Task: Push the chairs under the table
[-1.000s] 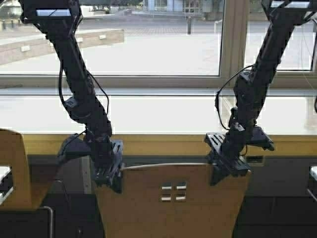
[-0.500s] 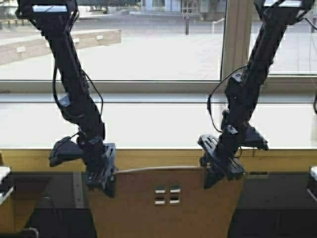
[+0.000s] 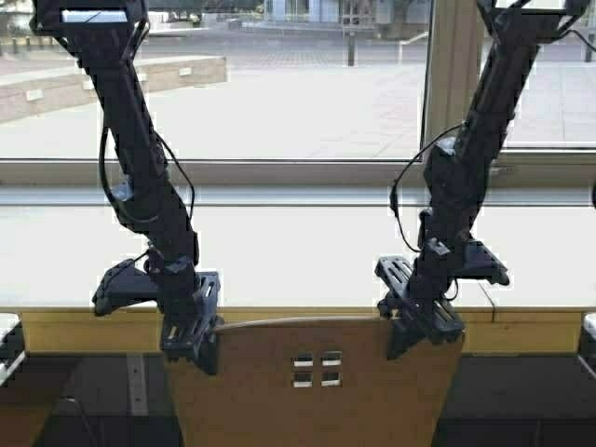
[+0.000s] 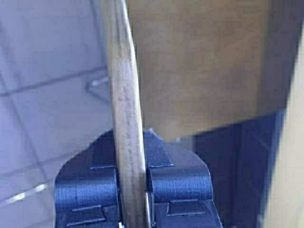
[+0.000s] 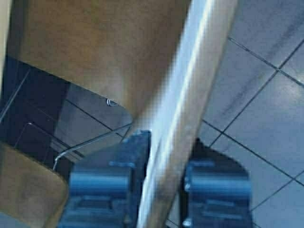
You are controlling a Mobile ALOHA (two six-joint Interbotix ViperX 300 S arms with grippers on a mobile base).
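Chair backrest, unlabelled, is clamped by left tool and right tool.

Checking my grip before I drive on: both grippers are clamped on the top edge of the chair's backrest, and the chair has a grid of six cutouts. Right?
Not quite. The high view shows four square cutouts in the chair's backrest, not six. The rest holds: the left gripper and the right gripper are each shut on the backrest's top edge, as both wrist views confirm.
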